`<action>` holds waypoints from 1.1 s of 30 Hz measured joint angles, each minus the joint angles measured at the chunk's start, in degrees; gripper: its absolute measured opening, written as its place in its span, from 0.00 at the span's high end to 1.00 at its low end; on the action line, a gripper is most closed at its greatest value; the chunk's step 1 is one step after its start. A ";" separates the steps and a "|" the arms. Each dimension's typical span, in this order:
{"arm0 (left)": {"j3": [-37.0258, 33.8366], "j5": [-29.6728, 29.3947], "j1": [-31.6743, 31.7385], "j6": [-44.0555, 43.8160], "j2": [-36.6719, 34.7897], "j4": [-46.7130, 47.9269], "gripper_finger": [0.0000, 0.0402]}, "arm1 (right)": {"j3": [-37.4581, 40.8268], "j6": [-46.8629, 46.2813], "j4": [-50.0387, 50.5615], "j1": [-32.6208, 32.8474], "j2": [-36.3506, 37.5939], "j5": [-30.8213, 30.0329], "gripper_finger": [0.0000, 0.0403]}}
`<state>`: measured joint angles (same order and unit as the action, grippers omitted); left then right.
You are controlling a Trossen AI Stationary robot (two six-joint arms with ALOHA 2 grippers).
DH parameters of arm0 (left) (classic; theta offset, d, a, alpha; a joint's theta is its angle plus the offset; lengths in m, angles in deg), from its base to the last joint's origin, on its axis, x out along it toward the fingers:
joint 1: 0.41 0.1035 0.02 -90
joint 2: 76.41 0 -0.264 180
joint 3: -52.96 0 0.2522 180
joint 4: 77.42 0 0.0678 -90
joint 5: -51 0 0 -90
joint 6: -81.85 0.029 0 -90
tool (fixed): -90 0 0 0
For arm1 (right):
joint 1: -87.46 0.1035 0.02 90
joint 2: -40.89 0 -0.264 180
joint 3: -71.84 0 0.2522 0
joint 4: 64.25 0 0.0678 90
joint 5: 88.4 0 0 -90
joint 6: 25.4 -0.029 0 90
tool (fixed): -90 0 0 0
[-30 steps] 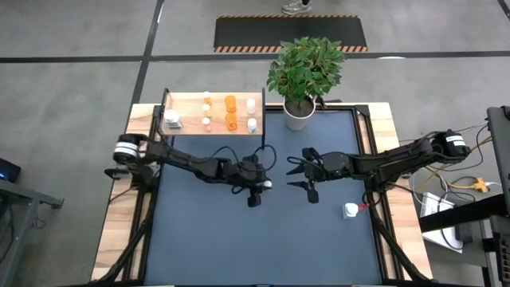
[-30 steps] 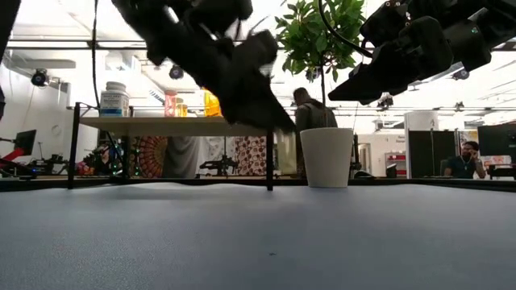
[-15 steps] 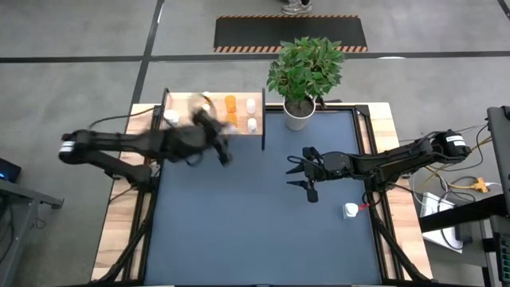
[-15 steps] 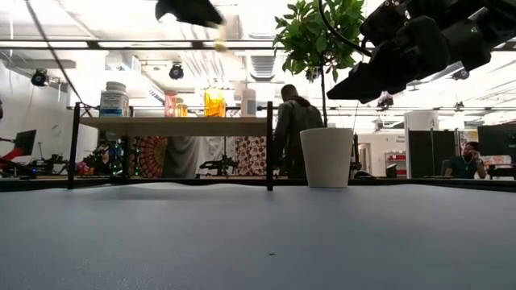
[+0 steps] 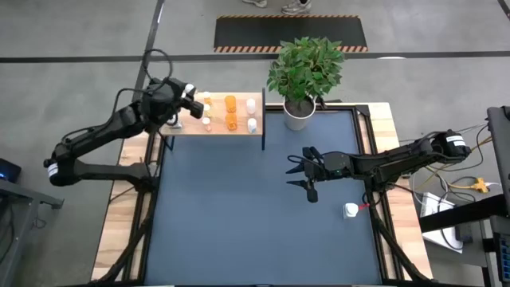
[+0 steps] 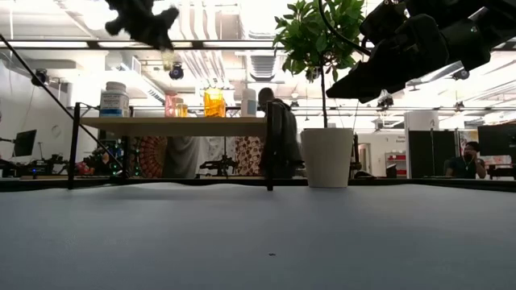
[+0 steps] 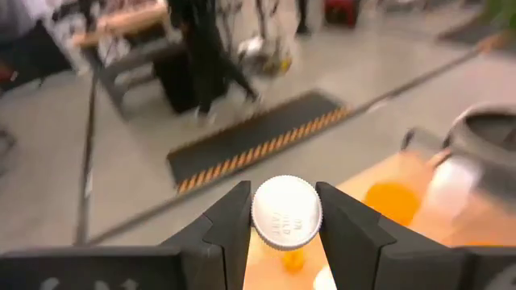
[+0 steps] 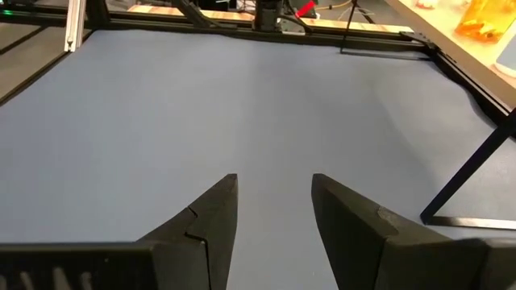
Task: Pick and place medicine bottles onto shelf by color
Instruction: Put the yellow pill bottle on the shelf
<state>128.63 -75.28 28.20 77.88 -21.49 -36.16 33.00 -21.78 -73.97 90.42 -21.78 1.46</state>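
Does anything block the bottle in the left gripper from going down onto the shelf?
Nothing visible. The left gripper holds an orange bottle above the shelf, near its left end. Other bottles already stand on the board, so only the gaps between them are free.

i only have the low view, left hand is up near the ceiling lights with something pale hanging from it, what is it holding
Observer: The left wrist view shows the left hand shut on an orange bottle with a white cap.
Operator: is it over the shelf yet
Observer: Yes. From above, the left hand is over the far left part of the shelf, near the white bottles.
Operator: and the right hand, all i see is a dark shape top right
Observer: The right hand is open and empty, over bare blue table right of centre.
Operator: anything left to pick
Observer: One white bottle lies on the table near the right edge.
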 joint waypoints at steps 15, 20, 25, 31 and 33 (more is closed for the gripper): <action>-0.10 3.90 2.73 -15.94 7.25 16.05 0.72 | 0.00 -1.07 0.01 0.00 0.00 0.00 0.63; -1.05 7.99 -0.20 -20.84 5.58 18.09 0.72 | 0.00 -1.02 0.01 0.00 0.00 0.00 0.63; -3.85 7.90 -2.79 -24.53 4.21 18.20 0.72 | 0.00 -1.07 0.04 0.00 0.00 0.00 0.63; -5.11 7.50 -3.60 -25.78 4.01 18.08 0.72 | 0.00 -1.46 0.08 0.00 0.00 0.00 0.63; -5.43 7.47 -3.60 -25.80 4.13 18.07 0.72 | 0.00 -1.53 0.07 0.00 0.00 0.00 0.63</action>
<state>123.20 -67.81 24.60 52.08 -17.36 -18.09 33.00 -23.32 -73.90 90.42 -21.78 1.46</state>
